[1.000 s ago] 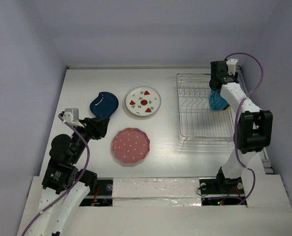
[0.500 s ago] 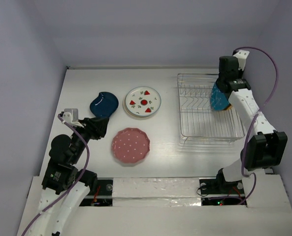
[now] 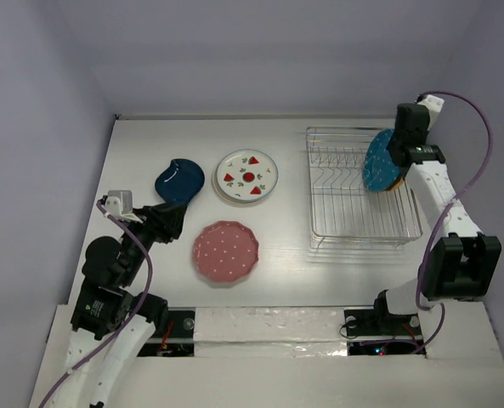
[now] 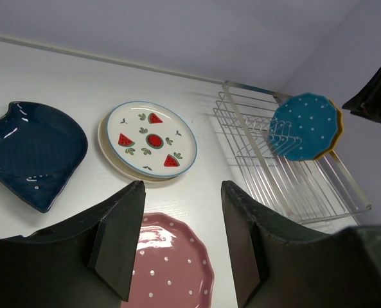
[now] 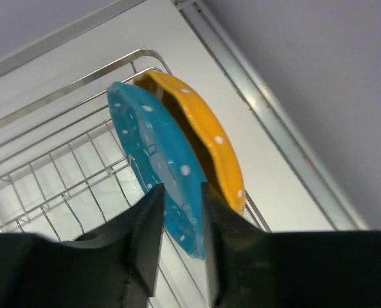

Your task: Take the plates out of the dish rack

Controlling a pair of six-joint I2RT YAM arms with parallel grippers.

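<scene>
The wire dish rack (image 3: 353,212) stands at the right. A teal dotted plate (image 3: 377,160) and a yellow dotted plate (image 3: 396,182) stand on edge at its far right end. My right gripper (image 3: 393,153) is parted and empty, close to the teal plate; the yellow plate (image 5: 203,128) is just behind. On the table lie a dark blue plate (image 3: 179,179), a white fruit-marked plate (image 3: 246,176) stacked on a cream one, and a pink dotted plate (image 3: 225,252). My left gripper (image 3: 173,217) is open and empty, left of the pink plate (image 4: 171,269).
The rack's near slots (image 4: 293,186) hold nothing. A wall runs close behind and to the right of the rack (image 5: 293,147). The right arm's elbow (image 3: 455,268) hangs past the table's right edge.
My right wrist has swung right and back over the rack's far right corner. The teal plate now shows more of its face but has stayed in its place. The left arm has stayed still.
</scene>
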